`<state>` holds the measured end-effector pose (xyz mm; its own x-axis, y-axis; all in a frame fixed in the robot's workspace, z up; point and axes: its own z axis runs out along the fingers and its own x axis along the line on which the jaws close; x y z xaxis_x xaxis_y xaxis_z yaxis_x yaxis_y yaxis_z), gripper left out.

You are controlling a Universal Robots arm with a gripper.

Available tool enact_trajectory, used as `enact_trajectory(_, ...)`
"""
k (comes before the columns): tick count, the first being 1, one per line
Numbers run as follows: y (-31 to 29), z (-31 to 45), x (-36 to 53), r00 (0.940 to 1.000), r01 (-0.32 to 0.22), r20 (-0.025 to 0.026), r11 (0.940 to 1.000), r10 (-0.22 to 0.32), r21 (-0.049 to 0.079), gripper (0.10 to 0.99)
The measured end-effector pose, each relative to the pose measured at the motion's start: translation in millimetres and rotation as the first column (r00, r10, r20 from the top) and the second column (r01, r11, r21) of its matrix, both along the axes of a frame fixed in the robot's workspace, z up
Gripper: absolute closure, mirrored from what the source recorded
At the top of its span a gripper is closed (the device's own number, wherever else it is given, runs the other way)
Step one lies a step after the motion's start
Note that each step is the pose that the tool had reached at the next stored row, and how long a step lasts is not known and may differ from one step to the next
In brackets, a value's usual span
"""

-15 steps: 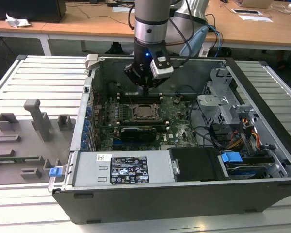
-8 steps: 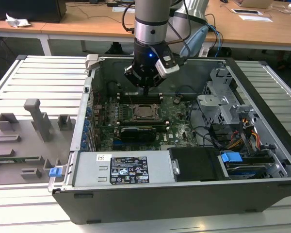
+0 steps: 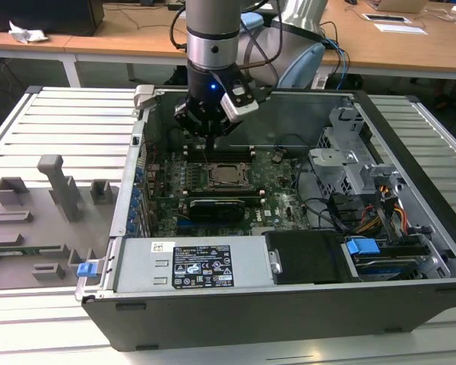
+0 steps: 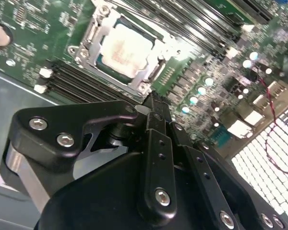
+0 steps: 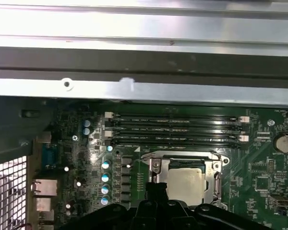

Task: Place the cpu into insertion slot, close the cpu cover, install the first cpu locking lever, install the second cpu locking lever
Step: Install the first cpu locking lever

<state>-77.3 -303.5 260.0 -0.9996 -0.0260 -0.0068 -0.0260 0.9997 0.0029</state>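
- The case [image 3: 410, 175] lies open on a slatted grey bench [image 3: 68, 114], with the board [image 3: 281, 190] facing up.
- Some grey holders [image 3: 59, 186] stand on the bench at the exterior view's left, well apart from the work.
- The gripper [image 3: 210, 144] hangs low inside the case, over the board and just beside the slot [image 3: 226, 186].
- Its fingers [image 4: 156, 143] are pressed together into one narrow tip, and nothing is caught between them (the second wrist view shows this best).
- That tip [image 4: 153, 101] hangs in the air near one side of the slot's metal rim.
- The cpu [image 3: 226, 175] sits in the slot, flat and square to it, with its silvery top [image 5: 185, 181] plain to see.
- The cover [image 5: 187, 157] lies down flat around the cpu, and the chip shows through its window.
- Long black memory slots [image 5: 175, 128] run alongside the slot.
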Motion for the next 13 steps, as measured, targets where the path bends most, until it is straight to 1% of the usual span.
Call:
enact_trajectory(2, 0.0, -0.3, -8.3, 1.0000, 0.000, 0.0000, 1.0000, 0.000, 0.000, 0.980)
enact_trajectory(6, 0.1, -0.6, -19.0, 1.0000, 0.000, 0.0001, 1.0000, 0.000, 0.000, 0.980)
enact_trajectory(10, 0.8, -0.8, -25.2, 1.0000, 0.000, 0.0001, 1.0000, 0.000, 0.000, 0.980)
enact_trajectory(13, 3.6, -1.0, -28.3, 1.0000, 0.000, 0.0000, 1.0000, 0.000, 0.000, 0.980)
